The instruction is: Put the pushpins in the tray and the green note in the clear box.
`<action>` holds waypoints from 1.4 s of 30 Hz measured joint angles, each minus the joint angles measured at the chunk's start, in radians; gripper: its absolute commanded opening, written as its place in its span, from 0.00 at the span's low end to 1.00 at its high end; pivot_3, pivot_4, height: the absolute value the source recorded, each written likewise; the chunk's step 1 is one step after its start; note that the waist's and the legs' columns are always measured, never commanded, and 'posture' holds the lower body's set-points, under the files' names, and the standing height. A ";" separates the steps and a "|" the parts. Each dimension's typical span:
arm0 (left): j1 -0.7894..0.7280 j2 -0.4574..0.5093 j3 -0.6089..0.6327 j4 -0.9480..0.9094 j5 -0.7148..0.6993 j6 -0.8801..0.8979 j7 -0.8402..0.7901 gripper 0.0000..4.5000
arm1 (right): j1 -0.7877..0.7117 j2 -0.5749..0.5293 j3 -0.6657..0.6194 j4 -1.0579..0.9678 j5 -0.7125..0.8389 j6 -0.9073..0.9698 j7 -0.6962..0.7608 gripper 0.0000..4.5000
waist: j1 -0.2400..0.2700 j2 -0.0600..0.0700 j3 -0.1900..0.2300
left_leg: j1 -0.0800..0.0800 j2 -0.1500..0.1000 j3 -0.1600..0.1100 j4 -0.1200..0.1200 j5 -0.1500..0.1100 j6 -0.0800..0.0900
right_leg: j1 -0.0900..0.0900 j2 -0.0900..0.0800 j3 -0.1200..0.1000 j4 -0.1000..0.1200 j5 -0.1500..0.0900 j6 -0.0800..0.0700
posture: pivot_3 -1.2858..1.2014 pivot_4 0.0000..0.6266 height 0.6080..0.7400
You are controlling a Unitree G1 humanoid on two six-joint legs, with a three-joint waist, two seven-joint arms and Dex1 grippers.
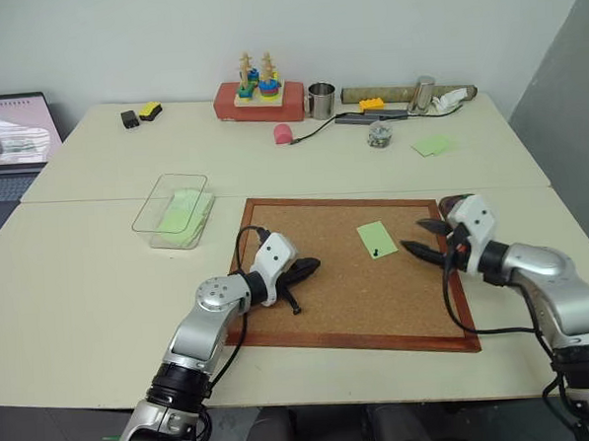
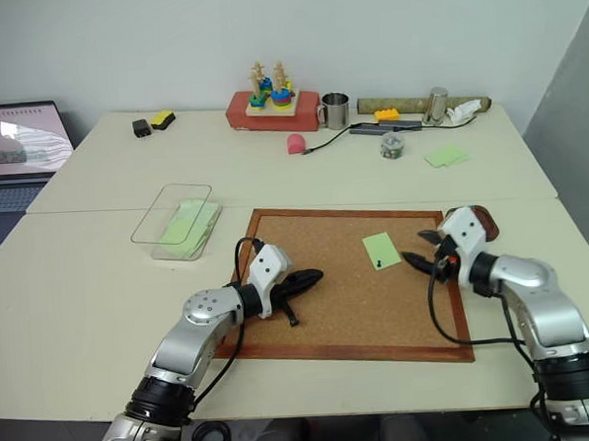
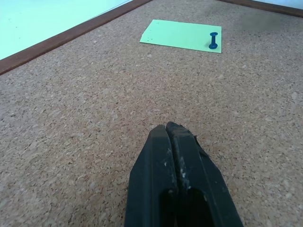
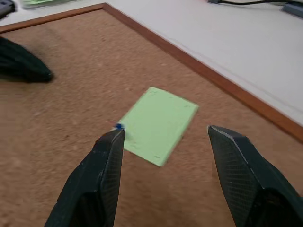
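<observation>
On cork board (image 1: 358, 306): blue pushpin (image 3: 213, 40) pins green note (image 1: 376, 239) | right gripper (image 4: 163, 137) spread, aimed at pin | left gripper (image 3: 171, 128) pressed together, empty.

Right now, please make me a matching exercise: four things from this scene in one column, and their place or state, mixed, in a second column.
Things:
1. green note
2. blue pushpin
3. left gripper
4. right gripper

Places or states:
A. shut, over the cork board
B. open, pointing toward the note
C. standing in the note, near one edge
D. flat on the cork board

Pairs: 1-D, 2-C, 3-A, 4-B
</observation>
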 measured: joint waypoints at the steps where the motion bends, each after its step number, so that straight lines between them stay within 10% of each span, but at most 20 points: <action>1: -0.001 0.000 -0.001 0.000 0.000 0.000 -0.001 0.00 | 0.000 0.009 0.009 0.000 -0.001 0.000 -0.001 0.64 | 0.001 0.000 0.000 | 0.000 0.000 0.000 0.000 0.000 0.000 | 0.000 0.000 0.000 0.000 0.000 0.000 | 0.52 0.24 1.00; 9: -0.001 -0.001 -0.003 0.001 0.000 -0.001 0.000 0.00 | -0.034 0.060 0.056 0.090 -0.033 -0.022 -0.007 0.64 | 0.002 0.000 0.000 | 0.000 0.000 0.000 0.000 0.000 0.000 | 0.000 0.000 0.000 0.000 0.000 0.000 | 0.52 0.24 1.00; 24: 0.000 -0.002 -0.003 -0.002 0.000 -0.001 0.002 0.00 | -0.076 0.111 0.067 0.178 -0.041 -0.046 0.011 0.00 | 0.002 0.000 0.000 | 0.000 0.000 0.000 0.000 0.000 0.000 | 0.000 0.000 0.000 0.000 0.000 0.000 | 0.52 0.24 1.00; 42: 0.001 -0.014 0.003 -0.002 -0.001 0.009 0.013 0.00 | -0.108 0.059 0.013 0.023 0.043 0.017 0.056 0.00 | 0.002 0.000 0.000 | -0.001 0.000 -0.001 0.000 0.000 0.000 | 0.000 0.000 -0.002 -0.001 0.000 0.000 | 0.52 0.24 1.00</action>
